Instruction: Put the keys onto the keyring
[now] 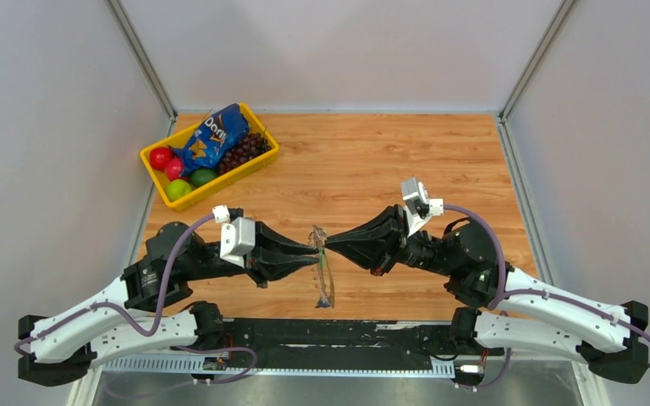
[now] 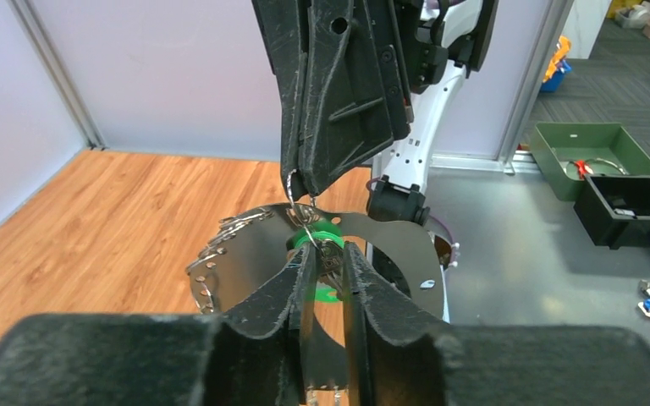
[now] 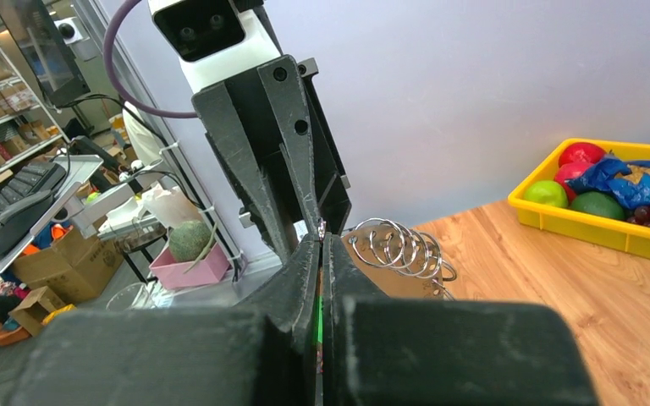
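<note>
Pale grey walls (image 1: pixel 338 51), joined by metal corner posts (image 1: pixel 140 55), enclose a wood-grain counter (image 1: pixel 372 161) under even light. Beyond the enclosure are a grey floor (image 2: pixel 626 93), a green bin (image 2: pixel 546 156) beside a black bin (image 2: pixel 635 233), cluttered shelves (image 3: pixel 8 106) and cardboard boxes (image 3: pixel 59 266).

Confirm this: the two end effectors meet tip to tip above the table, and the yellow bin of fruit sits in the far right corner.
One detail is wrong. The yellow bin sits in the far left corner, not the far right, as the top external view shows. Corrected: the left end effector and the right end effector meet tip to tip above the table, and the yellow bin of fruit sits in the far left corner.
</note>
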`<state>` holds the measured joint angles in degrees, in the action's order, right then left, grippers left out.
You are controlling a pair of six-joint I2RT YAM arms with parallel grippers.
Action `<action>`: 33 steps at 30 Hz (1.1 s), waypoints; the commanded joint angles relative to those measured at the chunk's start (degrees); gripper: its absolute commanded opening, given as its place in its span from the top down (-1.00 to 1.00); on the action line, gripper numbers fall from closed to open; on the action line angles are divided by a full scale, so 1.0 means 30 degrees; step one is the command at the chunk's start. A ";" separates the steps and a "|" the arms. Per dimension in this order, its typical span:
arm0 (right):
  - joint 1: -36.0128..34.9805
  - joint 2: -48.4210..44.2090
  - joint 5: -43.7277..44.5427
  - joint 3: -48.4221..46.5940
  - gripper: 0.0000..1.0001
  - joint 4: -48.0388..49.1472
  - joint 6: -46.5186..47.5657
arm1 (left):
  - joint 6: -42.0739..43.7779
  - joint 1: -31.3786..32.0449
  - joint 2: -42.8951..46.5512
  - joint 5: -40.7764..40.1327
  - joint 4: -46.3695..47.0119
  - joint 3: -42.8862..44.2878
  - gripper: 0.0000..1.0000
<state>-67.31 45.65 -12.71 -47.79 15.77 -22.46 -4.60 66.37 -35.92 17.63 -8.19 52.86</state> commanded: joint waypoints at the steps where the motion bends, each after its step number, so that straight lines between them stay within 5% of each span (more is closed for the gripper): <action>1: 0.0083 -0.0162 0.0353 0.0257 1.00 0.3280 -0.0268 | 0.0181 0.0084 -0.0052 0.0727 0.0780 -0.0184 0.38; 11: 0.0082 0.0495 0.0098 0.0633 1.00 0.4924 -0.0106 | 0.0479 0.0084 0.0235 0.0310 0.0588 -0.0309 -0.15; 22: 0.0083 -0.0095 -0.1067 0.0629 1.00 0.4356 0.0777 | 0.0621 0.0081 0.1107 -0.1883 -0.0318 0.0327 -0.28; 33: 0.0083 -0.0528 -0.1750 0.0454 1.00 0.4090 0.2026 | -0.0960 0.0084 0.1905 -0.0284 0.2158 -0.0012 -0.34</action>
<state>-67.29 44.66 -16.03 -45.74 25.15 -18.85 -4.95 66.37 -29.71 14.31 -6.70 52.10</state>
